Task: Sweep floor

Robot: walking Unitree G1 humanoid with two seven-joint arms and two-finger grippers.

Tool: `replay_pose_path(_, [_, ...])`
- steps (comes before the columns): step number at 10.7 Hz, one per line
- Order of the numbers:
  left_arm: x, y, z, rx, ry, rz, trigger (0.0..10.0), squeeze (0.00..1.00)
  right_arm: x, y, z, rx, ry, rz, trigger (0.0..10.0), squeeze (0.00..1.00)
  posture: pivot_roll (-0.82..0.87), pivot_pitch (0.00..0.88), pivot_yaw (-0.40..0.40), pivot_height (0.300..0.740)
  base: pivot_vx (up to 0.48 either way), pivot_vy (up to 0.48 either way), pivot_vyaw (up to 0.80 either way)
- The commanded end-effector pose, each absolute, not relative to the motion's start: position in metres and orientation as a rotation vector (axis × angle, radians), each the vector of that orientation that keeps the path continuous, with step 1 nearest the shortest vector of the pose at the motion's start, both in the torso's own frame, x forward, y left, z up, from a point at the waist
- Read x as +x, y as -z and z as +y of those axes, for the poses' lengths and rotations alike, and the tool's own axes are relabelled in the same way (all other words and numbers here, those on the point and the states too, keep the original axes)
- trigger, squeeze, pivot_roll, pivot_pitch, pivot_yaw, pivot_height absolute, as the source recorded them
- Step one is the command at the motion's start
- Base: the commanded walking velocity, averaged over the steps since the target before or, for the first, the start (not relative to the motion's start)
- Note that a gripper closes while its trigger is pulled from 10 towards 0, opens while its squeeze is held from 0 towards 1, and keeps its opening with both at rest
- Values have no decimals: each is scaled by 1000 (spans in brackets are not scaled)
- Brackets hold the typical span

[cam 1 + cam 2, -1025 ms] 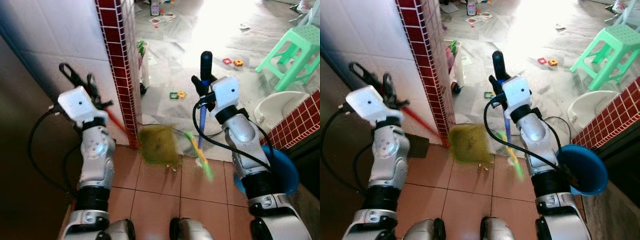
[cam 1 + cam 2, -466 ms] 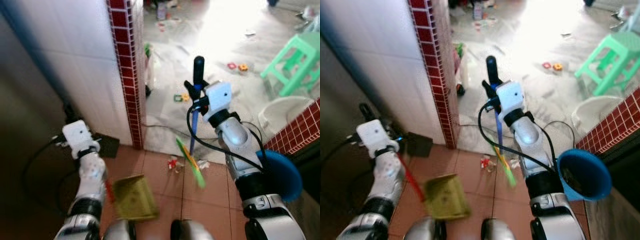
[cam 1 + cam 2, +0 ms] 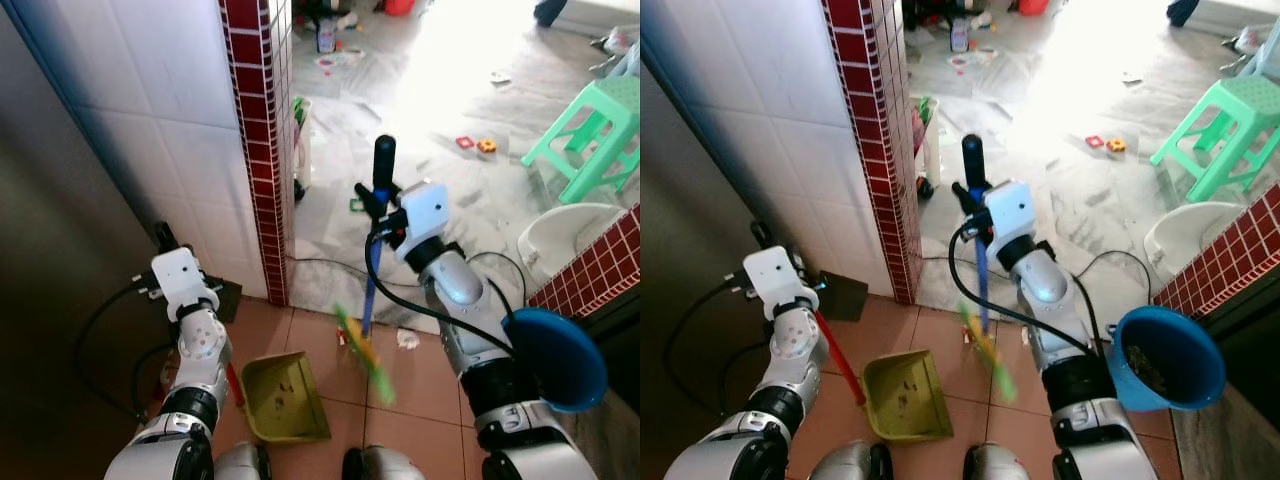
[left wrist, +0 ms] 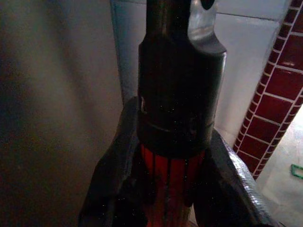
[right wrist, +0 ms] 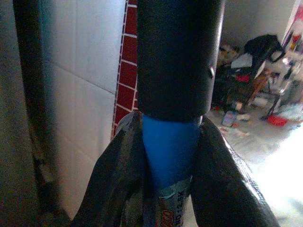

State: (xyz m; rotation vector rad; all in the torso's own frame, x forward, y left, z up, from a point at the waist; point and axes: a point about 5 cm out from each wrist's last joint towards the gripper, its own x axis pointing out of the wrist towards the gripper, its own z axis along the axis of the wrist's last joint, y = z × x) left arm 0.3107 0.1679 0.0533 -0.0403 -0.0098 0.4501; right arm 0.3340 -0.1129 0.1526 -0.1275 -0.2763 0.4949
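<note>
Wrist views show what the eye views blur: left gripper (image 4: 165,189) fingers clamp the red dustpan handle (image 4: 171,182), right gripper (image 5: 173,165) fingers clamp the blue broom handle (image 5: 169,156). Lower centre, the green dustpan (image 3: 902,396) holds a few dark specks. Broom bristles (image 3: 985,358) are smeared. At lower right, a blue bowl (image 3: 1167,360) holds dark debris.

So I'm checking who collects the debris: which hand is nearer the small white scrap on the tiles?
Right. The right hand holds the broom just beside the white scrap; the left hand grips the dustpan handle by the wall, farther away.
</note>
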Motion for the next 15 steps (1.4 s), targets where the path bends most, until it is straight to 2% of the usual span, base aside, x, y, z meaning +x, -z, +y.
replay_pose_path(1, [308, -44, 162, -26, -423, 44, 10000, 0, 335, -160, -112, -113, -508, -301, 10000, 0, -181, 16, 1, 740, 0, 0, 0])
replay_pose_path(2, [310, -45, 160, -12, -404, 40, 10000, 0, 331, -159, -104, -14, -584, -243, 10000, 0, -182, 19, -1, 740, 0, 0, 0])
replay_pose_path(3, [311, -46, 160, -11, -403, 40, 10000, 0, 330, -161, -101, 6, -608, -233, 10000, 0, -182, 20, 0, 740, 0, 0, 0])
replay_pose_path(4, [313, -46, 159, -14, -400, 44, 10000, 0, 325, -181, -89, 153, -733, -209, 10000, 0, -185, 28, 4, 740, 0, 0, 0])
replay_pose_path(6, [314, -47, 159, -15, -395, 43, 10000, 0, 326, -201, -88, 62, -780, -285, 10000, 0, -190, 32, 5, 740, 0, 0, 0])
replay_pose_path(7, [316, -49, 158, -14, -393, 42, 10000, 0, 330, -219, -93, -89, -764, -390, 10000, 0, -189, 38, 5, 740, 0, 0, 0])
replay_pose_path(8, [316, -49, 158, -12, -391, 42, 10000, 0, 337, -239, -100, -120, -696, -480, 10000, 0, -187, 42, 4, 740, 0, 0, 0])
replay_pose_path(10, [317, -49, 158, -9, -388, 43, 10000, 0, 342, -252, -113, -138, -561, -533, 10000, 0, -184, 46, 4, 740, 0, 0, 0])
replay_pose_path(11, [317, -49, 159, -8, -389, 43, 10000, 0, 347, -242, -117, -169, -545, -505, 10000, 0, -182, 52, 4, 740, 0, 0, 0])
replay_pose_path(13, [317, -49, 160, -9, -390, 45, 10000, 0, 351, -195, -116, -114, -505, -366, 10000, 0, -183, 60, 5, 740, 0, 0, 0])
replay_pose_path(15, [318, -50, 160, -8, -390, 46, 10000, 0, 340, -157, -100, -120, -550, -272, 10000, 0, -171, 66, 7, 740, 0, 0, 0])
